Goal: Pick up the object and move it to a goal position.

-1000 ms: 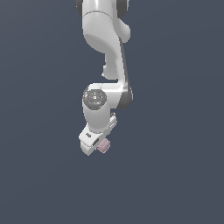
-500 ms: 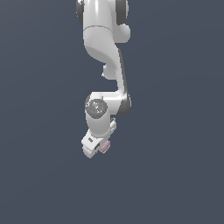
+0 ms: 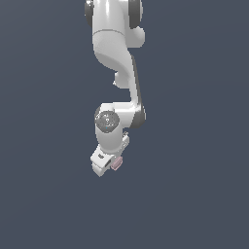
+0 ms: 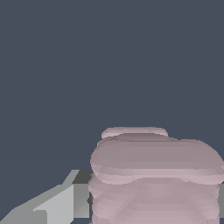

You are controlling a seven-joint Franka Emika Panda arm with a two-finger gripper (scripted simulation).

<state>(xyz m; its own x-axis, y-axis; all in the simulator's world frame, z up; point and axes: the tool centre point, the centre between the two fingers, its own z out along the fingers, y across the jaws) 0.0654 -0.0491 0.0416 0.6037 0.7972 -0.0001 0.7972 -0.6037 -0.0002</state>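
Tool (image 3: 108,166) is clamped on the object (image 3: 115,164): the wrist view has the lumpy pink shape filling the gap, a grey finger (image 4: 57,204) against its side. Object sits at the fingertips, toward the exterior view's right of the tool body; no long axis to speak of. Against the earlier frames, the arm has come down and the object has stayed in place, grip now closed. No goal marker visible.
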